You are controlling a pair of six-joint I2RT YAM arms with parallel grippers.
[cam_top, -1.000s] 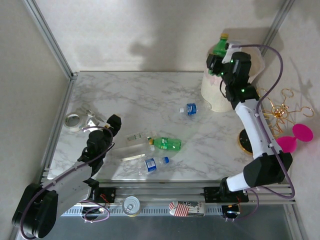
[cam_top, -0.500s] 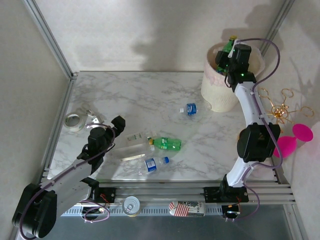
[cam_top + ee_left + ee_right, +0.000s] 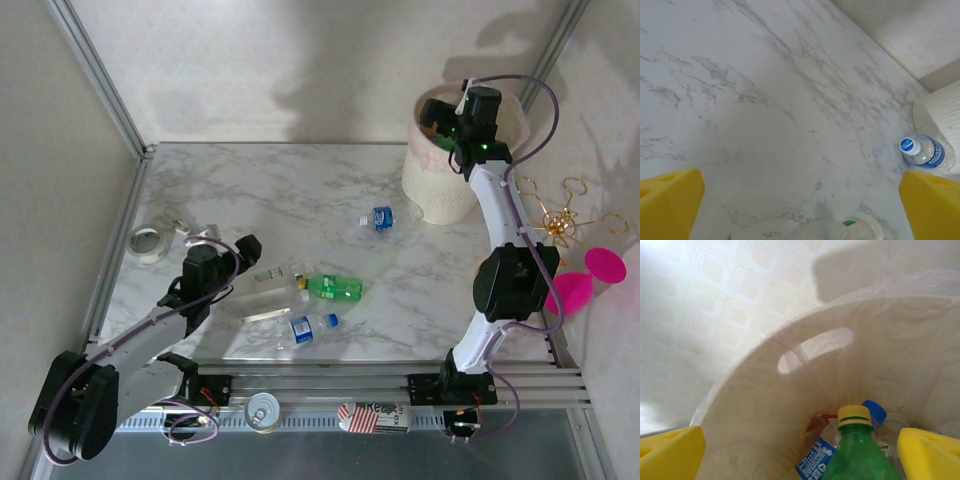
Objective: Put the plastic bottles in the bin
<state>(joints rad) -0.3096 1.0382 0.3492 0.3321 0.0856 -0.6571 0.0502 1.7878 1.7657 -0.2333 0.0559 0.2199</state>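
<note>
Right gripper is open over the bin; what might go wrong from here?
1. A yellow-capped green plastic bottle stands neck-up under the open right gripper, inside the thin bag liner of the cream bin; retracting might snag either.
2. The open left gripper hovers by a clear plastic bottle lying beside another green bottle; a nudge might roll both.

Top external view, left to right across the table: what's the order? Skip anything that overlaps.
roll of tape → green bottle → small blue-labelled bottle → bin → pink goblet
</note>
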